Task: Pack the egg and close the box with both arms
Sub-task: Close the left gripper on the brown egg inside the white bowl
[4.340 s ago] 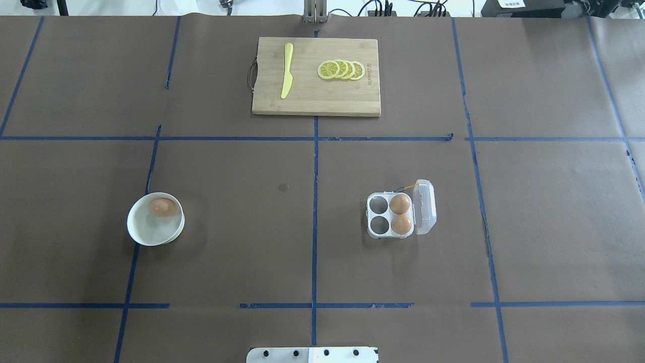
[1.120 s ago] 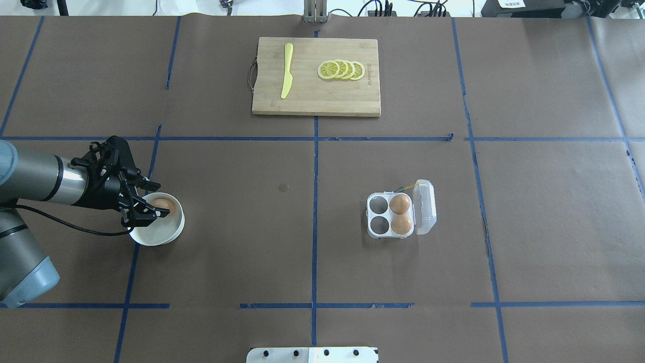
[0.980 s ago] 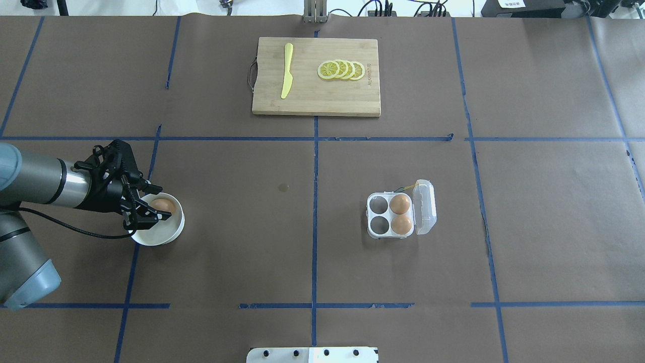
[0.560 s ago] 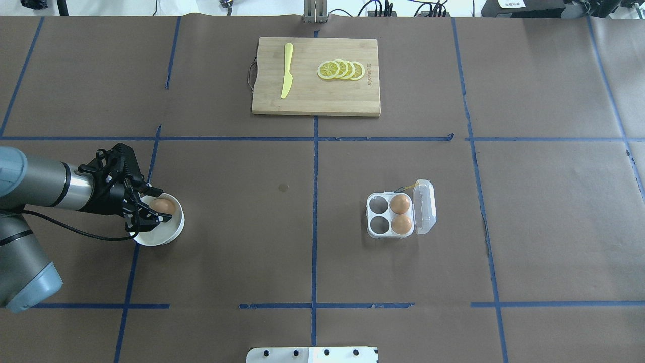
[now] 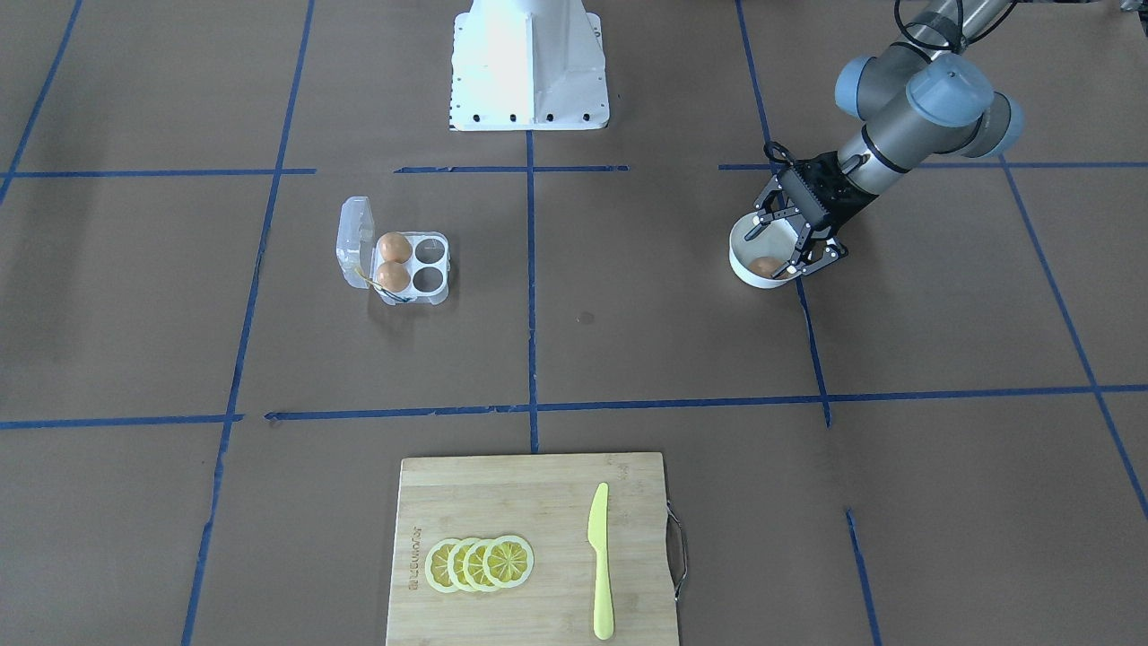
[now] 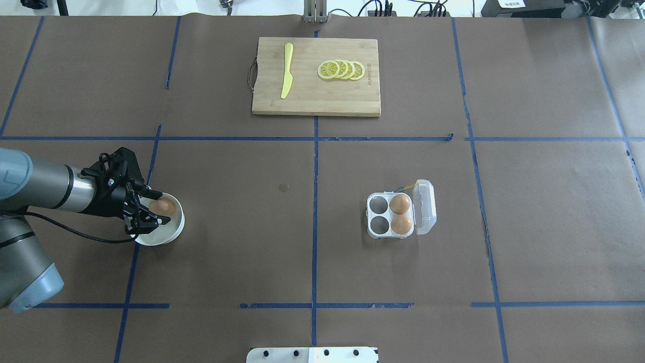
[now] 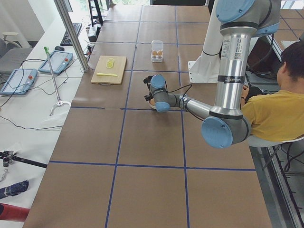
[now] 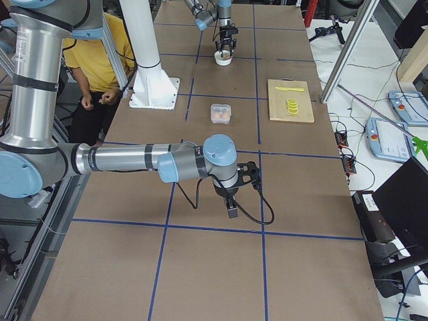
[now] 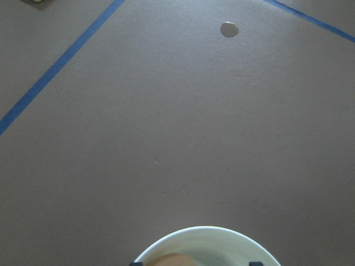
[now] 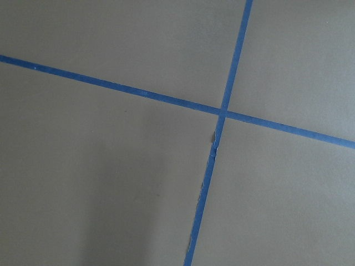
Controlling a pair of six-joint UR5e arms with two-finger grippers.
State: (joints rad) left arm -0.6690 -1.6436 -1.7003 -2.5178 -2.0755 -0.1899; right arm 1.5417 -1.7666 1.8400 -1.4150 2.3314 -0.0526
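At the surface (image 6: 242,252) left: egg (image 6: 163,206) in bowl (image 6: 174,233), between spread fingers (image 6: 151,220) of left gripper (image 6: 158,205). Right of centre: box (image 6: 379,224), lid (image 6: 425,206) rightward, 2 eggs (image 6: 400,204) in adjoining cells. Far side: board (image 6: 312,103) bearing knife (image 6: 287,70) left of lemon slices (image 6: 341,70).

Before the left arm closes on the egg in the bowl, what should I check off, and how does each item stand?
1. The left pincer is open: ok.
2. It straddles the egg in the bowl: ok from overhead; depth cannot tell.
3. The lid of the box is open: ok.
4. A free place in the box: ok, two empty cells.
5. The right pincer is away from the box: ok; open or shut, cannot tell.
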